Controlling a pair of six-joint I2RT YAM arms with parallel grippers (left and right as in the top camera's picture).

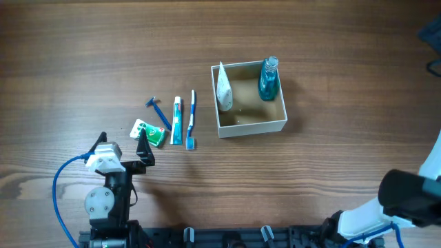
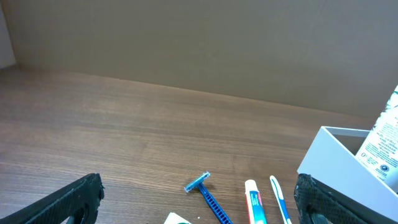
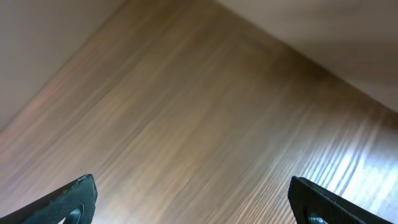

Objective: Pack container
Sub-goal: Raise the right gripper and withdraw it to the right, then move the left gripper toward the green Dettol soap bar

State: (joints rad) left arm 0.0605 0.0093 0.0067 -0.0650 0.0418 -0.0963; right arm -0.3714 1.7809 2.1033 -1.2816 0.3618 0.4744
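The container [image 1: 252,127] sat right of the table's [image 1: 344,62] centre. I counted two things already in it: a white tube [image 1: 224,89] leaning at its left wall and a blue bottle [image 1: 268,79] in the far right corner. Left to pack, in a row to its left, were the toothbrush [image 1: 191,117], toothpaste [image 1: 176,120], razor [image 1: 158,112] and green packet [image 1: 148,132]. My left gripper [image 1: 122,141] hung wide and empty beside the packet. The right gripper [image 3: 199,199], also spread wide, held nothing.
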